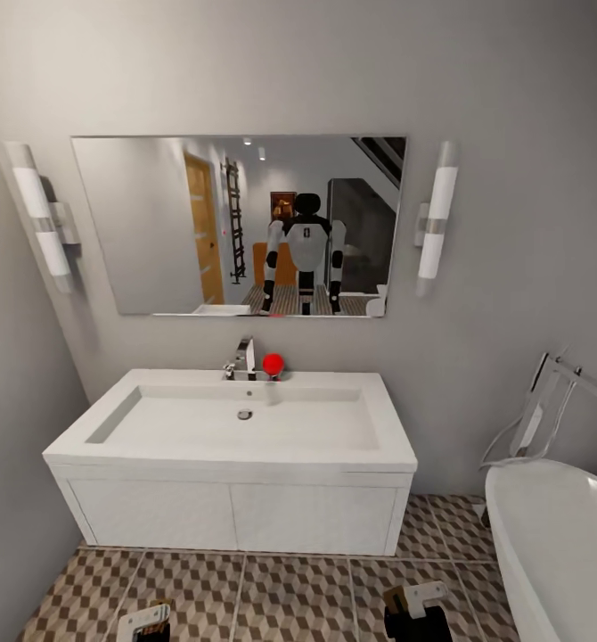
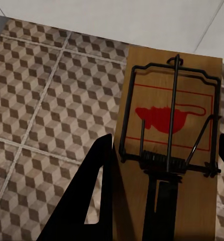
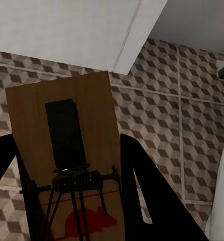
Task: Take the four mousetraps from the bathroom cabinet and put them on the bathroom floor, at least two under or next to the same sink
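Observation:
My left gripper [image 2: 166, 150] is shut on a mousetrap [image 2: 167, 85], a tan board with a dark wire bar and a red mouse print, held above the bathroom floor [image 2: 46, 100]. My right gripper [image 3: 67, 150] is shut on a second mousetrap [image 3: 92, 100], its board pointing toward the white vanity's foot. In the head view both grippers, left [image 1: 145, 620] and right [image 1: 414, 602], hang low over the cube-patterned bathroom floor [image 1: 290, 593], in front of the white bathroom sink [image 1: 232, 462]. The cabinet is in view.
The sink's vanity [image 1: 236, 517] has a chrome tap [image 1: 243, 358] with a red ball [image 1: 273, 363] beside it. A mirror [image 1: 156, 223] hangs above, showing the robot's reflection. A white bathtub [image 1: 557, 544] stands at the right. Grey walls close in the left side and the back.

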{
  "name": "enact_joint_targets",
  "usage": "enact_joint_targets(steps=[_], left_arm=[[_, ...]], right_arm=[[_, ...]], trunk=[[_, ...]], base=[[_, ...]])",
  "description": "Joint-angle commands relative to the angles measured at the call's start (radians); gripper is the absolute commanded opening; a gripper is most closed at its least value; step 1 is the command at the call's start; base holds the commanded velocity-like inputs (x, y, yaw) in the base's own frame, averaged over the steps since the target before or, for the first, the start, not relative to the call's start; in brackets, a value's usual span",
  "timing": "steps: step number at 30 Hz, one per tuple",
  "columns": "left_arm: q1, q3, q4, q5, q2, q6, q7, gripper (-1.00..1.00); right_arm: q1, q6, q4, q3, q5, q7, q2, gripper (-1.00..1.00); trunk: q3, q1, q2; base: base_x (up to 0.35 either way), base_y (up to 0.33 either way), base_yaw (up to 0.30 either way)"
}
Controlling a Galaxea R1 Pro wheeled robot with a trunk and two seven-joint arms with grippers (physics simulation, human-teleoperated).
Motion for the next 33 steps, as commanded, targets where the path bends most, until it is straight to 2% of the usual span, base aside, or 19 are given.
enact_joint_targets(steps=[1, 10, 19, 33], left_arm=[[0.0, -0.01, -0.002, 0.002, 0.001, -0.002, 0.01, -1.0], [0.0, -0.008, -0.001, 0.001, 0.001, -0.002, 0.013, -1.0], [0.0, -0.008, -0.001, 0.001, 0.001, 0.0, 0.013, -1.0], [0.0, -0.008, -0.001, -0.001, 0.001, 0.0, 0.015, -1.0]], right_arm=[[0.0, -0.002, 0.001, 0.003, 0.004, -0.005, 0.0, -1.0], [0.0, -0.002, 0.001, 0.004, 0.004, -0.005, 0.0, -1.0], [0.0, -0.002, 0.001, 0.003, 0.004, -0.005, 0.0, -1.0], [0.0, -0.002, 0.001, 0.003, 0.004, -0.005, 0.0, -1.0]], trunk=[[0.0, 0.0, -0.001], [0.002, 0.0, -0.001], [0.002, 0.0, -0.001], [0.002, 0.0, -0.001]], base=[[0.0, 0.0, -0.115], [0.009, 0.0, -0.088], [0.222, 0.0, -0.005], [0.052, 0.0, 0.0]])
